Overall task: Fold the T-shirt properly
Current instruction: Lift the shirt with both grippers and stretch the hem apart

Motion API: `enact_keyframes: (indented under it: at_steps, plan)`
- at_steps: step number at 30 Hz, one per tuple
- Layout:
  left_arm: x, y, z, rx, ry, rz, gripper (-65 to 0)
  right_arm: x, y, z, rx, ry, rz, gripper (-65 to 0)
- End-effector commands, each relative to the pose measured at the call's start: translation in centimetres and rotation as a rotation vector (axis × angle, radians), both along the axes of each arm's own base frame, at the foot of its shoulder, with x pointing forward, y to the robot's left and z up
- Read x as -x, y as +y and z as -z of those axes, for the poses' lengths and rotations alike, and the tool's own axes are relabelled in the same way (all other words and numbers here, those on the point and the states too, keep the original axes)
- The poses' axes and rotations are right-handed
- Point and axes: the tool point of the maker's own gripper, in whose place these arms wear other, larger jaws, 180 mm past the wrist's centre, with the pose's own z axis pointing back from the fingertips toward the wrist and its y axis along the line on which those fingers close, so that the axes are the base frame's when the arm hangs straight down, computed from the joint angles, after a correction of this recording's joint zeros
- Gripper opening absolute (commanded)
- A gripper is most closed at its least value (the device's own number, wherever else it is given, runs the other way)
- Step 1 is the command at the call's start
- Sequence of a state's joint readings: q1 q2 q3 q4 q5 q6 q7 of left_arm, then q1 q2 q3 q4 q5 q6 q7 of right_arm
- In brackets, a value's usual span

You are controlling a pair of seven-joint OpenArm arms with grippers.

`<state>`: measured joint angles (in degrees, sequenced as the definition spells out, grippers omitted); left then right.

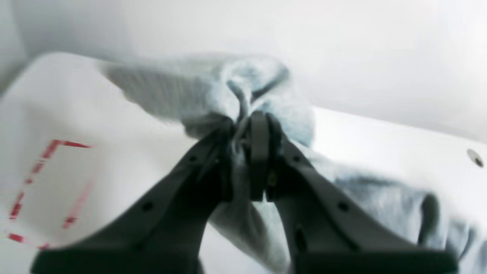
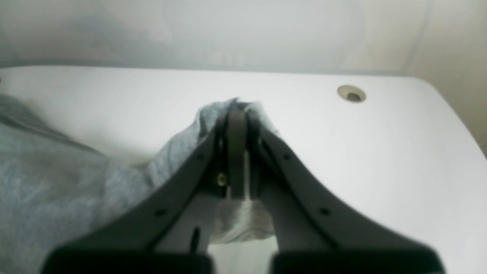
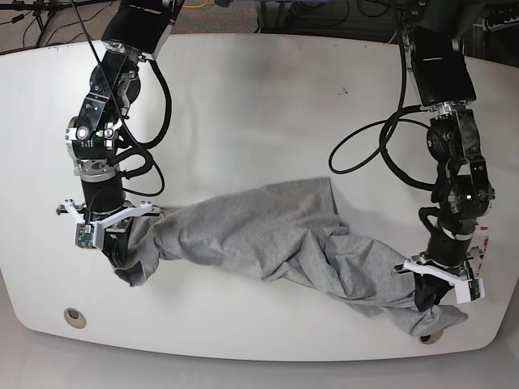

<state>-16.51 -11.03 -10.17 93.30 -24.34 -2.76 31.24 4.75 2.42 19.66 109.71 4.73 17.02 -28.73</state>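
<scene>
Jaws first: left gripper (image 1: 253,125) is clamped tight on a bunched wad of the T-shirt (image 3: 276,235), fabric squeezed between the fingers and spilling out on both sides in the left wrist view. Right gripper (image 2: 237,114) is likewise pinched closed on a fold of grey cloth, a small tuft poking past the fingertips and more hanging below the jaw gap. No visible gap in either pair.

T-shirt location: one shirt, grey, crumpled and strung diagonally across the near part of the white table (image 3: 268,97), between the two grippers. In the base view one end is bunched at the gripper on that view's left (image 3: 109,235), the other at the gripper on that view's right (image 3: 434,288), near the table's front edge. Middle section lies wrinkled and twisted on the surface.

Count: two arms, two grippers, one shirt. Two round holes (image 3: 75,317) in the table, one near each front corner. Red dashed markings (image 1: 42,179) on the tabletop beside the left gripper; blurred.
</scene>
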Motion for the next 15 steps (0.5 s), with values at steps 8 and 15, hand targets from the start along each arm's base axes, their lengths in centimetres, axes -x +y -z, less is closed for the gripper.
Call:
enact_keyframes:
  at_steps: [8,15]
  plan:
    - [0.6,3.3,-5.8,-0.056,-0.134,-0.062,-63.0,-2.2,0.3,-5.6,0.027,-0.139,-0.027,-65.0]
    - [0.4,3.9,-10.8,-0.104,-0.232,-0.067,-63.5,-4.3,-0.3,-8.8,0.064,-0.168,-0.034,-65.0]
